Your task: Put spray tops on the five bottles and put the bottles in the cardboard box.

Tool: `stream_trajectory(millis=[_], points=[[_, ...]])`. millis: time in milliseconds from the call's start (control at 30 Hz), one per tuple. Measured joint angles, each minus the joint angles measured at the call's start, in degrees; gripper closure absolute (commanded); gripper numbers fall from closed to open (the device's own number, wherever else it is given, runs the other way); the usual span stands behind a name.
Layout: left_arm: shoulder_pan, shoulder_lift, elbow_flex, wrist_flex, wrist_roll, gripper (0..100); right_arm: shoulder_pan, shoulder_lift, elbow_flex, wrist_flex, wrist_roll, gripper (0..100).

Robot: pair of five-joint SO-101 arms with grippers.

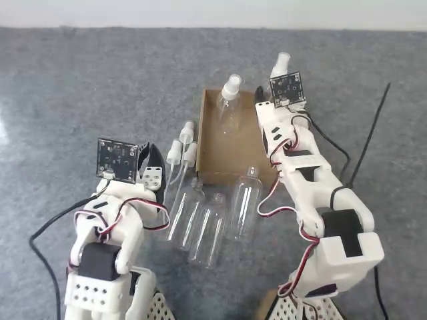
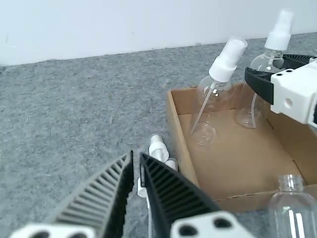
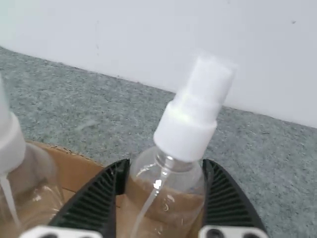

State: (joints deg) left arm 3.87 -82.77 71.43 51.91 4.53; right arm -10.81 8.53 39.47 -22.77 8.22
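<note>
My right gripper (image 3: 166, 173) is partly open around a clear bottle (image 3: 168, 196) that carries a white spray top (image 3: 195, 124). In the high view this bottle (image 1: 281, 65) stands at the far right corner of the cardboard box (image 1: 215, 150). Another capped bottle (image 1: 230, 101) stands inside the box, at its far end. Three open bottles (image 1: 210, 230) lie on the table in front of the box. Loose spray tops (image 1: 182, 150) lie left of the box. My left gripper (image 2: 136, 166) hovers by those spray tops (image 2: 158, 148), shut with nothing in it.
Grey carpet covers the table (image 1: 87, 87), with free room on the left and at the back. A white wall (image 2: 99, 25) runs behind. Black cables (image 1: 370, 133) trail to the right of the right arm.
</note>
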Motion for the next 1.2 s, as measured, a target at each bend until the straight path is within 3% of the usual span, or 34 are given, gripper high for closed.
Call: stream_trajectory(millis=[267,1200], points=[[0.0,0.0,0.0,0.0,0.0,99,-1.1,0.0,0.0,0.0,0.0,77.9],[-0.4,0.0,0.0,0.0,0.0,99,-1.0,0.0,0.0,0.7,1.2,77.8]])
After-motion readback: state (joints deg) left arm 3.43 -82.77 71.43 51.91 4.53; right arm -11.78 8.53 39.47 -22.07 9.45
